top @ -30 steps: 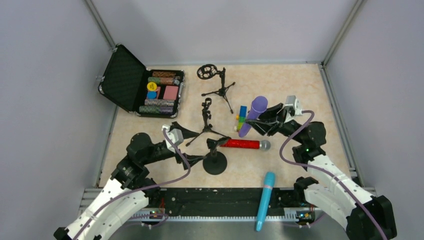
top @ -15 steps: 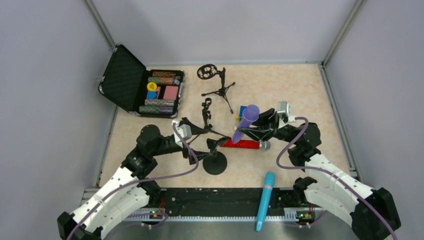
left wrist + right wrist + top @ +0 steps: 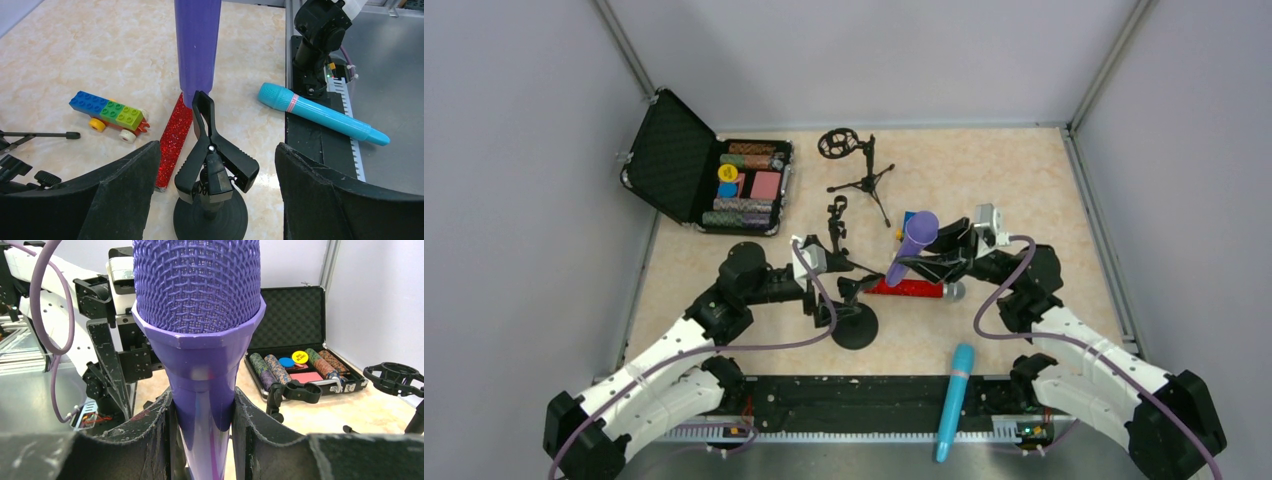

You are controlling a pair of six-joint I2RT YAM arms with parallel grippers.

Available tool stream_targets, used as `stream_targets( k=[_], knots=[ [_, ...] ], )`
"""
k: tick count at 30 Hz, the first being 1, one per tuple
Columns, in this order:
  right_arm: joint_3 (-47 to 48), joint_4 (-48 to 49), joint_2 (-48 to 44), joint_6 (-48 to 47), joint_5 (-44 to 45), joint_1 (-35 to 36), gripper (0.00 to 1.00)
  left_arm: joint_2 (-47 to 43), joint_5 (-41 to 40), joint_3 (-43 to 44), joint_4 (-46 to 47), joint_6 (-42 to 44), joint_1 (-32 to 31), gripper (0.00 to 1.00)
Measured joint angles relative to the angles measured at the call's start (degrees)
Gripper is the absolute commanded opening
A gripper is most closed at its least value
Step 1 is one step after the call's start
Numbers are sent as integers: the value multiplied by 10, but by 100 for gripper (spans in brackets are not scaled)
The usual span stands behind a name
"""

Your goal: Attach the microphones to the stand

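Purple plastic stood out at the centre of the overhead view. The purple microphone (image 3: 911, 243) hung tilted, head toward the upper right, with the right gripper (image 3: 921, 262) clenched around its handle. In the right wrist view both fingers (image 3: 147, 435) pressed against the handle just below the mesh head. Its lower end came down right at the top of the black clip (image 3: 212, 150) on the round-based stand (image 3: 855, 327); whether the two touched could not be told.

The left gripper (image 3: 836, 290) was released. Its fingers (image 3: 120, 195) were spread wide on either side of that stand and clear of it.

The red glitter microphone (image 3: 912, 289) lay flat on the table (image 3: 984, 180), just right of the clip. The cyan microphone (image 3: 954, 400) lay at the bottom centre, across the black base rail (image 3: 824, 395).

A multicoloured block toy (image 3: 110, 114) sat near the red one, at the left of the left wrist view. A tripod stand with a ring mount (image 3: 861, 178) stood in the upper middle, with a second tripod stand (image 3: 836, 240) just below it. An open case (image 3: 674, 150) of poker chips sat at the upper left.
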Motion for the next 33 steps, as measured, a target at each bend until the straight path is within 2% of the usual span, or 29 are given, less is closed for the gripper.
stream_targets(
  k=[5, 11, 12, 13, 14, 15, 33],
  knots=[
    [0, 1, 4, 0, 3, 3, 0, 7, -19, 0, 1, 9, -9, 87],
    [0, 2, 18, -6, 9, 11, 0, 7, -54, 0, 0, 28, -11, 78],
    [0, 2, 21, -8, 10, 13, 0, 7, -57, 0, 0, 31, -11, 66],
    [0, 1, 24, -10, 11, 16, 0, 7, -60, 0, -2, 35, -12, 39],
    [0, 0, 28, -13, 13, 19, 0, 7, -60, 0, -4, 38, -14, 7],
    [0, 0, 31, -16, 15, 23, 0, 7, -61, 0, -8, 44, -15, 0],
    [0, 15, 86, -70, 84, 98, 0, 22, -45, 5, -5, 68, -17, 0]
  ],
)
